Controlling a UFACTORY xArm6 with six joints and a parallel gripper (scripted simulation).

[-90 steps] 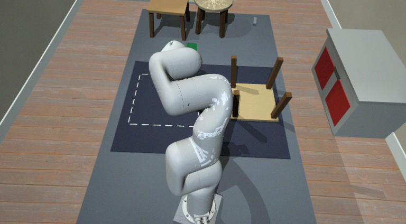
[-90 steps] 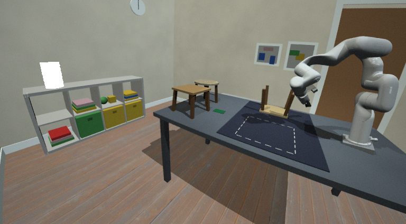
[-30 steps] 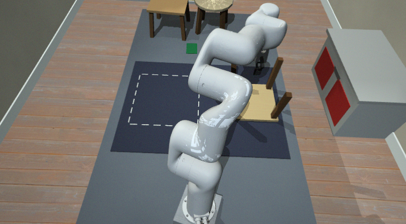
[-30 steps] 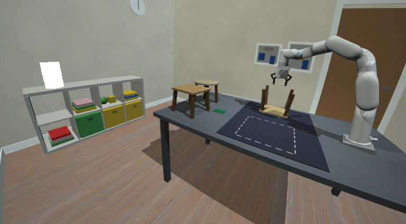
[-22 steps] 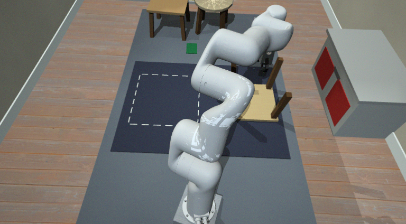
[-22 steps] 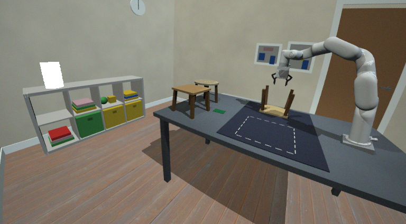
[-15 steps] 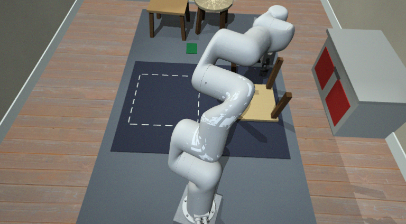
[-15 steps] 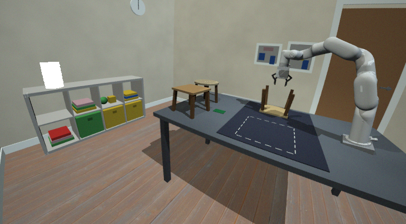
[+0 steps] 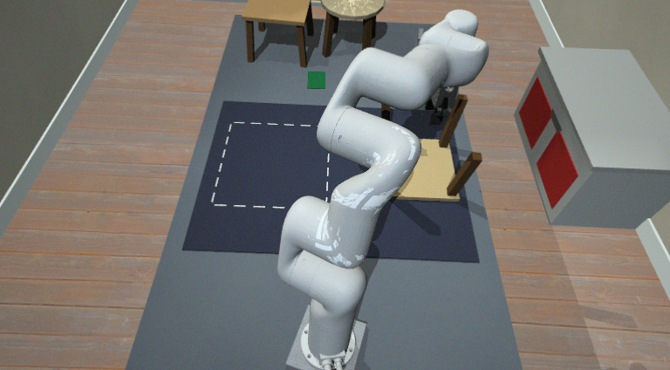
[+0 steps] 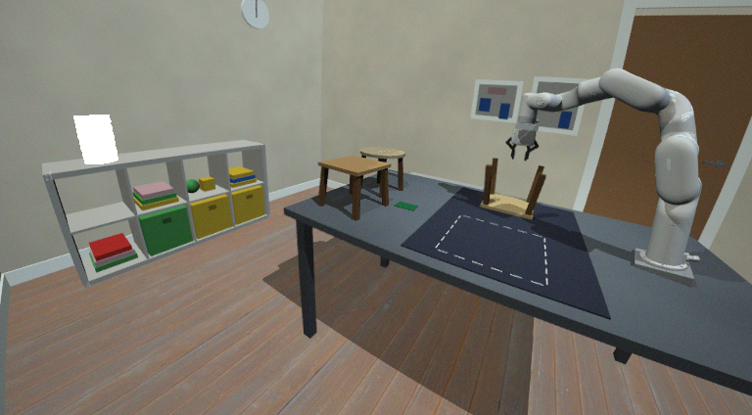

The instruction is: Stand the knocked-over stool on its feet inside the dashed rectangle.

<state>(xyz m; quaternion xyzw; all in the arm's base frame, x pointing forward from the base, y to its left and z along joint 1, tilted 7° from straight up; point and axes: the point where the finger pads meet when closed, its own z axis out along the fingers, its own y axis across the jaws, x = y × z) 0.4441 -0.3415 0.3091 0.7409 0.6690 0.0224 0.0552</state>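
The stool (image 10: 511, 191) sits upside down on the dark mat (image 10: 488, 254), its pale seat flat against it and its brown legs sticking up, just outside the far edge of the dashed rectangle (image 10: 493, 249). The gripper (image 10: 520, 152) hangs above the upturned legs, clear of them, between the two nearest the wall. Its fingers (image 10: 512, 149) stand partly open with nothing between them.

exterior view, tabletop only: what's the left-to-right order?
square wooden table → round-top table → green tile → upturned stool, with the tool above it, partly open and holding nothing → arm base
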